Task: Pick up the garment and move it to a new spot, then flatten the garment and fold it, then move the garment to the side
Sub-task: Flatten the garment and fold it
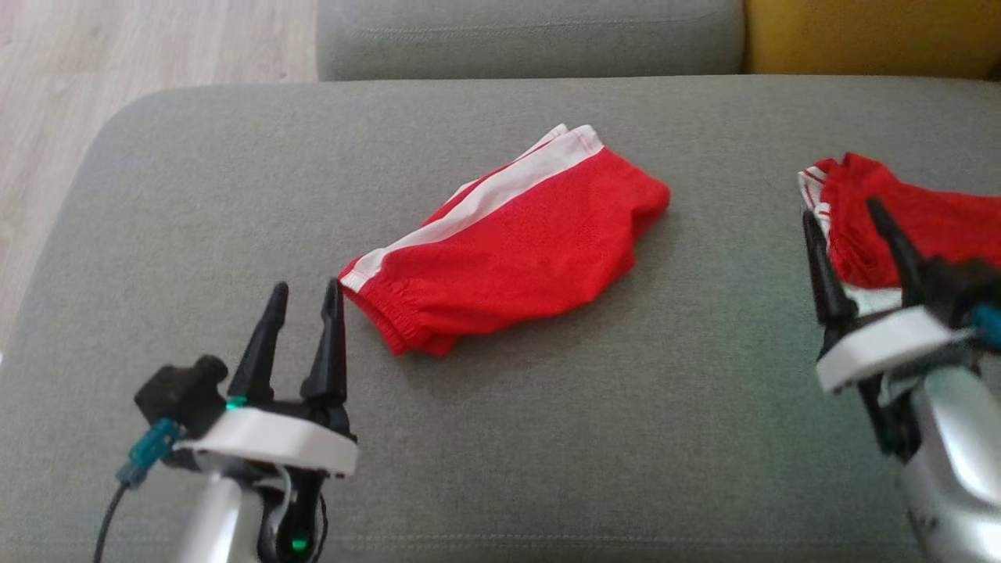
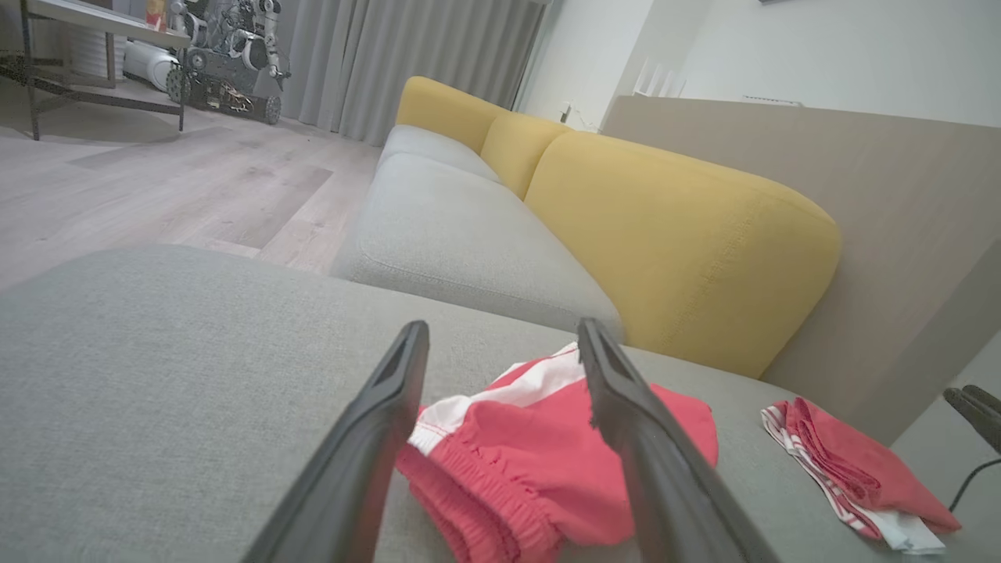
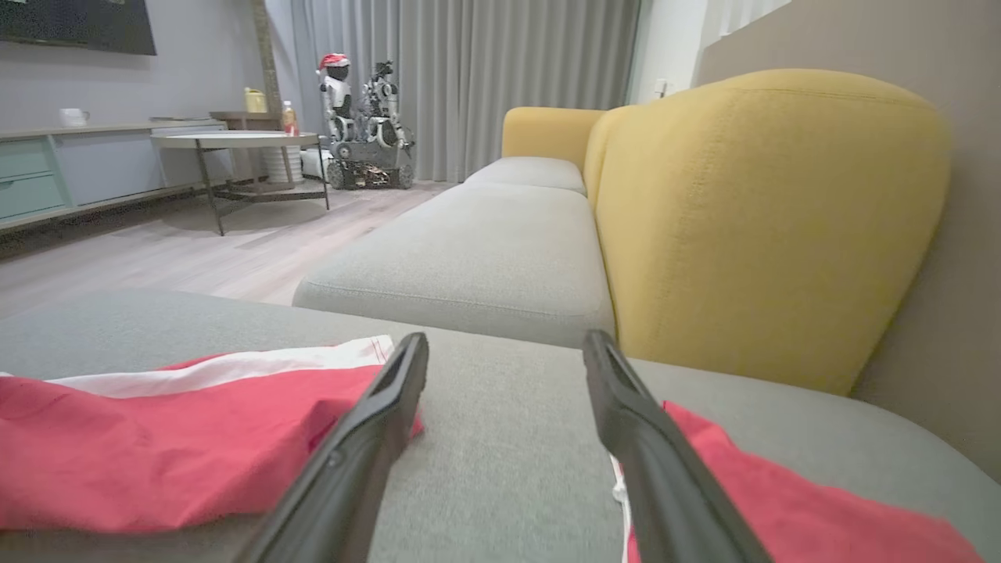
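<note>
A red garment point(image 1: 516, 250) with a white side stripe lies folded in the middle of the grey cushion point(image 1: 547, 438). Its elastic waistband end points toward my left gripper point(image 1: 306, 291), which stands open just left of that end, fingertips almost at the fabric. In the left wrist view the garment point(image 2: 539, 453) lies between and beyond the open fingers of the left gripper point(image 2: 500, 336). My right gripper point(image 1: 838, 211) is open at the right, in front of a second, folded red garment point(image 1: 923, 219). Its wrist view has the right gripper point(image 3: 507, 344) over bare cushion, the folded garment point(image 3: 156, 453) left, the second one point(image 3: 782, 508) right.
A yellow backrest point(image 2: 680, 258) runs along the far right of the cushion, with another grey seat point(image 1: 532, 35) beyond a gap. Wooden floor point(image 1: 94, 62) lies off the cushion's left edge. A round table point(image 3: 235, 141) and another robot point(image 3: 364, 117) stand far across the room.
</note>
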